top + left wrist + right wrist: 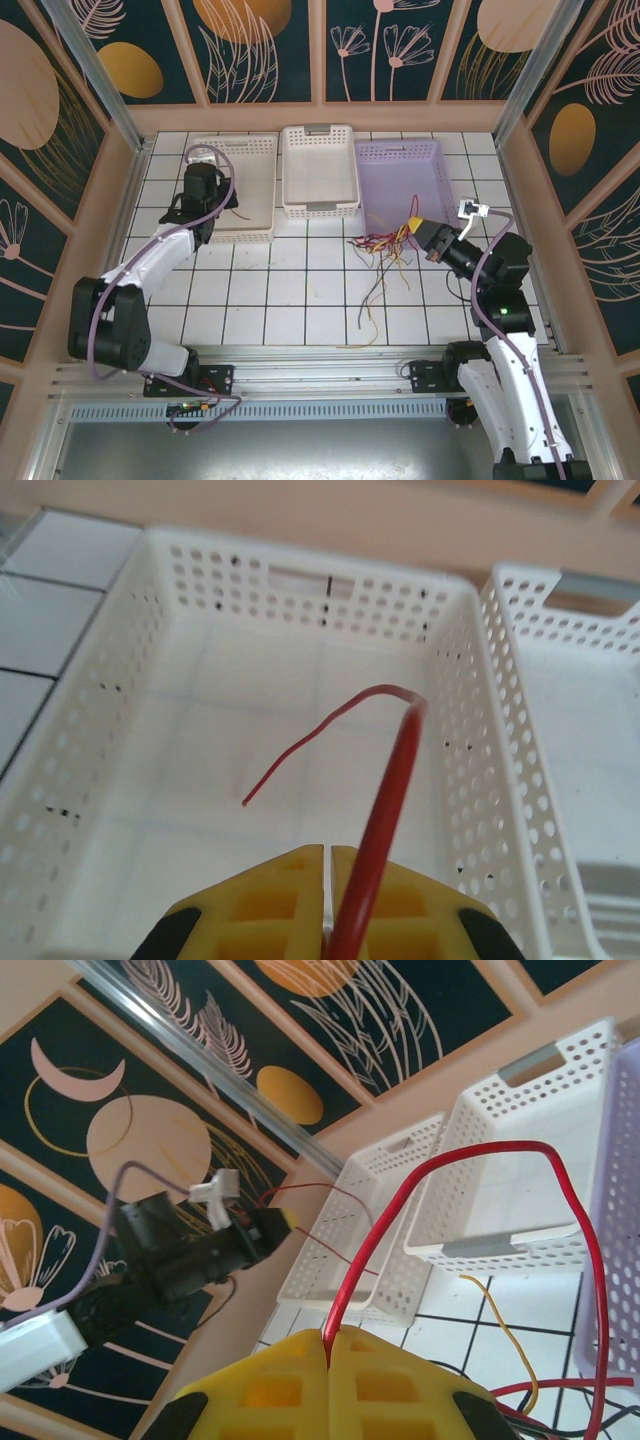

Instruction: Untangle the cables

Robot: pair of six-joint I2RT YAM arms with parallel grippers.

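Two robot arms work over a white tiled surface point(290, 300) with three perforated plastic baskets in a row along its far edge. The left gripper point(326, 905) hangs over the white basket point(300, 560) at the far left corner. Its yellow jaws are pressed together on a thin red cable point(385, 810), which rises from the pinch, bends over and trails its free end down inside that basket; whether the end touches the basket floor cannot be told.

The right gripper point(328, 1365) sits near the right edge of the surface, just in front of the lavender basket point(400, 165). Its yellow jaws are also closed, pinching a second red cable point(500, 1146) that springs up in a tall arch. A tangle of thin red, black and yellow cables point(385, 248) lies on the surface just beside that gripper, toward the middle, with loose ends straggling toward the near edge. A middle white basket point(318, 170) stands between the other two.

The cables appear very light and limp yet slightly springy, holding loose curves. They are probably slick and easily lost from a pinch, and a hard pull could tighten a knot. A hold near a free end, clear of crossings, seems best.
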